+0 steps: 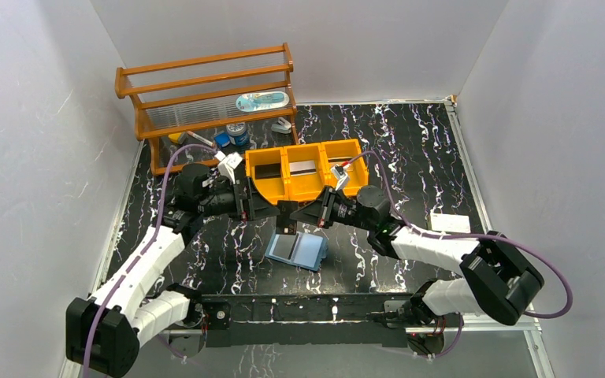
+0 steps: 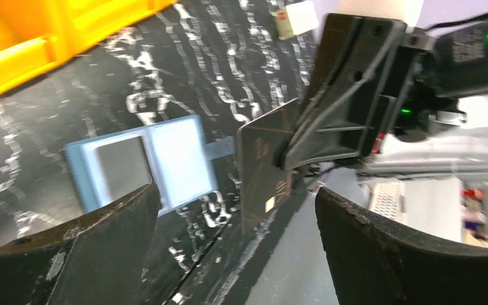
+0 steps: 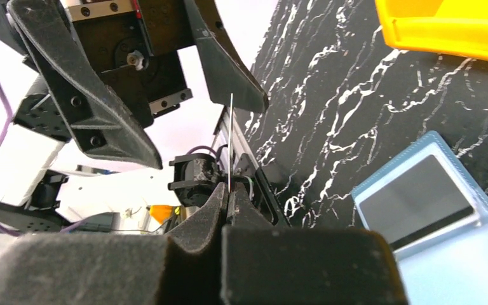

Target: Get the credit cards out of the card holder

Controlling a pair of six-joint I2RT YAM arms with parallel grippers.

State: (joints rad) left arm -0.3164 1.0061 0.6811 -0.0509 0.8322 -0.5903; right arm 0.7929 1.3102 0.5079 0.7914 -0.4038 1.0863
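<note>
Right pincer [image 1: 306,215] clamped on a dark credit card [image 2: 264,165], held on edge. Left pincer [image 1: 272,206] faces it, jaws wide, empty. Beneath both, on the counter [image 1: 410,157], the open card holder [image 1: 298,252] shows one silver-grey card [image 1: 285,247] pocketed: extraction judged partly done.

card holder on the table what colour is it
The card holder is light blue, clearest in the top external view.

White walls [image 1: 31,118]; black marbled tabletop [image 1: 417,157]; wooden rack [image 1: 205,61] back left.
</note>
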